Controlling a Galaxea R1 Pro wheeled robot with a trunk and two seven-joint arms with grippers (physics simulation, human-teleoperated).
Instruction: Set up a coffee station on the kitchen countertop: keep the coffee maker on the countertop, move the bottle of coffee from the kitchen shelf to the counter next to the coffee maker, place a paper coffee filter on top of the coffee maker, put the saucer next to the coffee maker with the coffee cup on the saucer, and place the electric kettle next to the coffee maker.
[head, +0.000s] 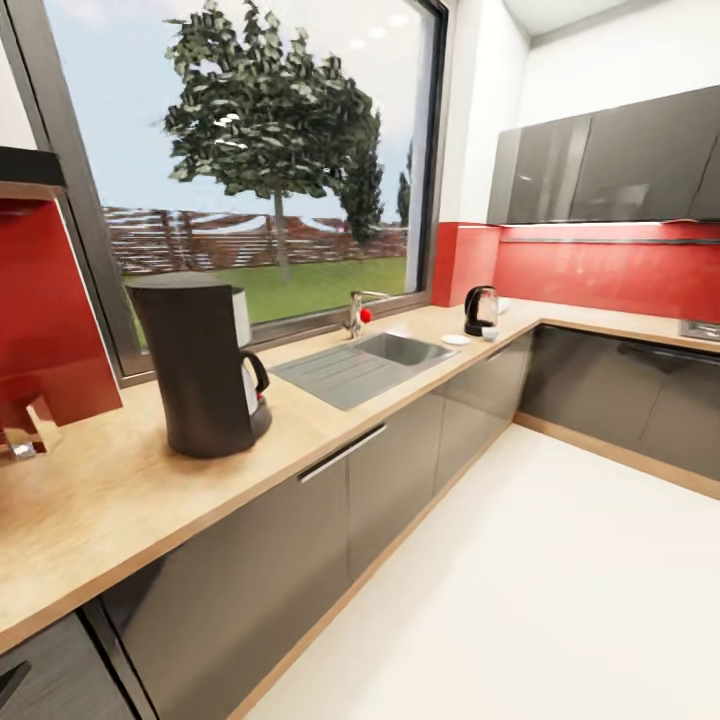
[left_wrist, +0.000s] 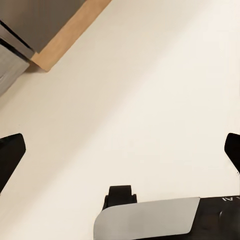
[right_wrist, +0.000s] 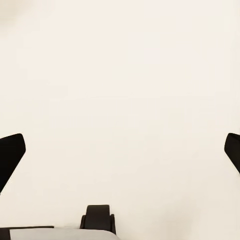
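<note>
Coffee maker (head: 205, 365): stands on the countertop (head: 110, 500), well apart from both my grippers. This part is as wanted.
Kettle (head: 481, 311): far down the countertop past the sink (head: 365, 365), well apart from the coffee maker. Not yet moved.
Saucer (head: 455, 340): flat on the countertop just beside the kettle. Not yet moved.
Cup (head: 490, 333): small white shape next to the kettle, apart from the saucer as far as I can tell; too small to be sure.
Bottle, filter: not made out. My judgement: both are left to do.
Shelf (head: 30, 168): dark board above the red panel; top surface hidden.
Progress: my judgement, very early; four placements remain.
Left gripper (left_wrist: 120, 150): fingertips (left_wrist: 11, 150) wide apart, nothing between them; pale floor (left_wrist: 150, 90) ahead of them, a cabinet's foot (left_wrist: 65, 32) off to one side.
Right gripper (right_wrist: 120, 150): fingertips (right_wrist: 11, 150) wide apart, holding nothing; bare floor (right_wrist: 120, 75) ahead.
Head view adds: all the task's things but the bottle and filter.
Wrist views add: how my fingers stand.
</note>
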